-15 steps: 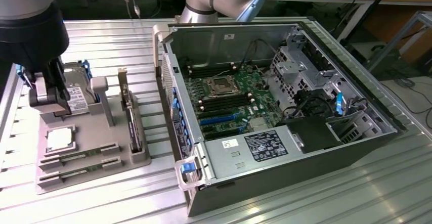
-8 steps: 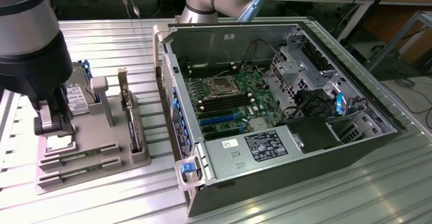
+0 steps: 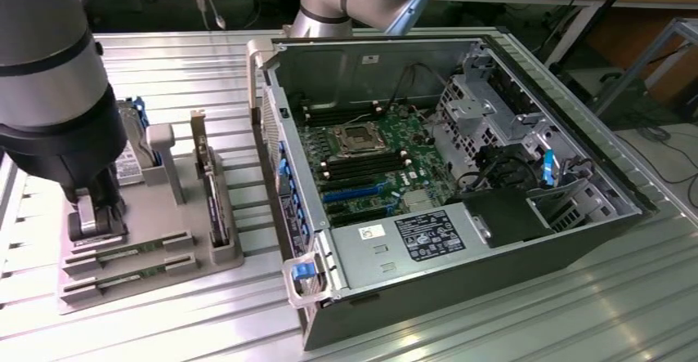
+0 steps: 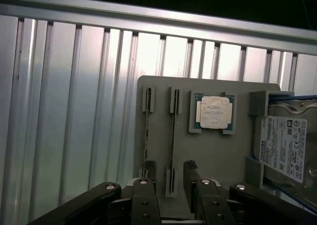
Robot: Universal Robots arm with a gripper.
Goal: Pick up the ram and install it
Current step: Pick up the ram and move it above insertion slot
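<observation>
The ram [image 4: 173,136], a long, thin green circuit-board stick, stands on its edge in a slot of the flat grey plastic tray [image 4: 158,86]. The holders at the ends of the slot keep it upright, so fingers can reach both of its faces. A second stick of the same kind [image 4: 146,136] stands in the slot just beside it.

The black gripper [image 4: 170,169] hangs over one end of the ram with its fingers apart, one on each side of the stick. I judge that they do not press it yet.

The square silver processor chip [image 4: 214,112] lies flat in its own recess near the slots. The silver hard drive [image 4: 285,145] beside it has a white label where "TOSHIBA" can be read; the smaller print is not legible.

On the exterior view's right lies the dark computer case [image 3: 524,264]. Its side is off, so its green motherboard [image 3: 371,174] can be reached from above.
</observation>
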